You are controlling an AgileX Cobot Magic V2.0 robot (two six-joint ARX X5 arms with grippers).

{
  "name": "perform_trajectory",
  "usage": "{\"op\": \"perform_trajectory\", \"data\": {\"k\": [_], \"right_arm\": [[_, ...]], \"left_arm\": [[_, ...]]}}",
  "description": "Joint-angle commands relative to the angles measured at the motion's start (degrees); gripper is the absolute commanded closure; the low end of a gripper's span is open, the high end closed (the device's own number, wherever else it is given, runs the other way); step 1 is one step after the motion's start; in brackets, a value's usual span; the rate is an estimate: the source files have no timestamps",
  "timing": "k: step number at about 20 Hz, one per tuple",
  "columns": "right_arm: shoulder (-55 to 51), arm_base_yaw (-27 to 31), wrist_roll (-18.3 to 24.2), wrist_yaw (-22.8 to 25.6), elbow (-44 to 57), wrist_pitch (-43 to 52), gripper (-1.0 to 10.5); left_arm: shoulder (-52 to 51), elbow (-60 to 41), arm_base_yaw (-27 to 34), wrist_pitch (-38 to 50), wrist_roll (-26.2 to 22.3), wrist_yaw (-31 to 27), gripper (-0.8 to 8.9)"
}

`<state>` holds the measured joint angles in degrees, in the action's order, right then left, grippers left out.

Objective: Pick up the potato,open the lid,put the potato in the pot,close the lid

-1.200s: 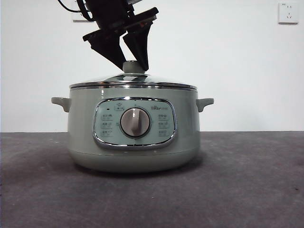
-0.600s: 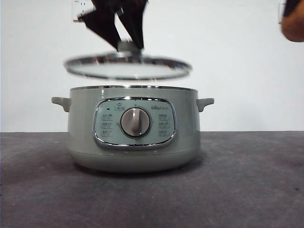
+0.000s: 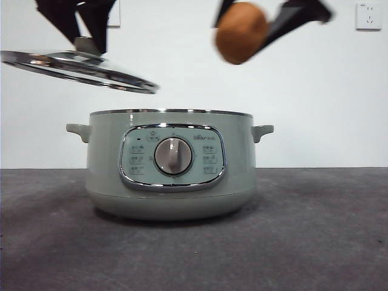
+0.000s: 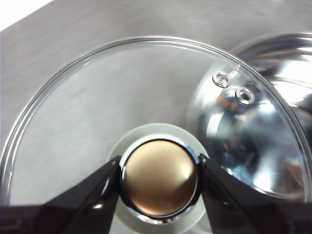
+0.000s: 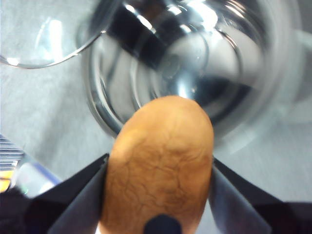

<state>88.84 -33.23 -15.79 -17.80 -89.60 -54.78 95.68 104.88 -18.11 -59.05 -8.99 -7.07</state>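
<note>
**Lid held aside, potato above the open pot**

Nearest in the front view, the dark grey desk carries the pale sage-green electric pot, which stands upright with its chrome-framed panel and round silver dial facing the camera. Its top is uncovered, and both wrist views look down into its shiny steel interior.

Above and to the left of the pot in the front view, the left hand hangs high, its two black jaws clamped on the knob of the glass lid. The lid is tilted, clear of the pot's rim, with only its lower edge reaching over the pot's left side. In the left wrist view the jaws press against both sides of the knob.

Above the pot's right half, the right hand grips the orange-brown potato between its jaws, well above the rim. The right wrist view shows the potato squeezed from both sides, over the pot's open mouth
</note>
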Motion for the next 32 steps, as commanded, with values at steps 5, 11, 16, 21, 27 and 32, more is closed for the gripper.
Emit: {"op": "perform_trajectory", "data": {"k": [5,11,16,21,27,32], "right_arm": [[20.26,-7.13,-1.11,10.1,-20.98,-1.25,9.6],[33.18,-9.18,-1.2,16.02,-30.23,-2.93,9.6],[37.16,-9.18,-1.95,16.79,-30.45,-5.11,9.6],[40.35,-9.18,0.33,16.37,-30.45,-8.26,9.4],[40.04,-9.16,-0.09,16.35,-30.53,-8.26,2.8],[34.16,-9.2,0.92,17.77,-31.71,-10.67,2.8]], "left_arm": [[-0.46,0.31,9.07,3.65,-0.33,2.95,8.26],[-0.46,0.31,15.06,5.53,0.15,7.52,8.26],[-0.46,0.2,16.81,5.53,0.24,7.58,8.26],[-0.44,0.2,16.79,5.57,0.42,10.58,8.26],[-0.44,0.2,16.79,5.51,1.14,13.29,8.26],[-0.44,0.11,16.61,4.96,1.92,13.55,8.26]]}}
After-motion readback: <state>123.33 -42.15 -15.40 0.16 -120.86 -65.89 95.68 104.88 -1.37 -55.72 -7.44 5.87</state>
